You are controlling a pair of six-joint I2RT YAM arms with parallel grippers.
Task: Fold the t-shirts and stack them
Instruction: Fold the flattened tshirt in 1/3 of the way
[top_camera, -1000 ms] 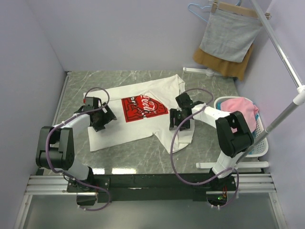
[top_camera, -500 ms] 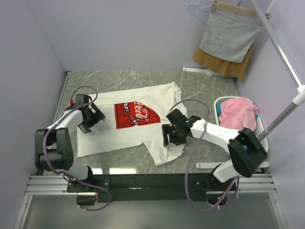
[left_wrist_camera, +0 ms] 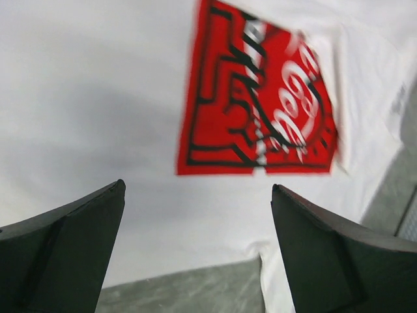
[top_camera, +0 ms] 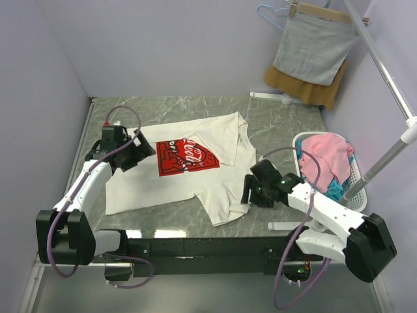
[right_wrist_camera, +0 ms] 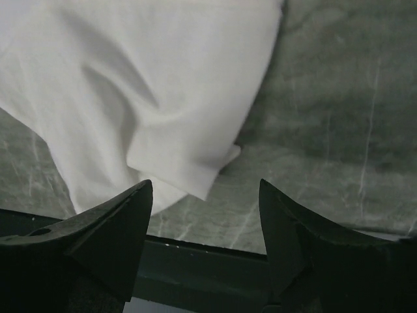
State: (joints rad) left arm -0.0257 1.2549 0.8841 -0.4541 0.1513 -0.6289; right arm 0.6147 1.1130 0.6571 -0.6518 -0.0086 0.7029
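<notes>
A white t-shirt lies on the grey marble table, chest up, its far side and sleeve folded over the chest. Its red square print with white script is left of the middle. My left gripper is open and empty above the shirt's left part. In the left wrist view the print lies ahead of it. My right gripper is open and empty beside the shirt's near right sleeve. In the right wrist view the sleeve lies just ahead of the open jaws, not between them.
A white laundry basket with pink cloth stands at the right. A grey cloth and a mustard-brown cloth hang at the back right. A metal pole slants along the right. The black base rail runs along the near edge.
The shirt slid left and toward the near edge along with both grippers. Now the left gripper has risen over the shirt and the right gripper has drawn back to the right, off the sleeve.
</notes>
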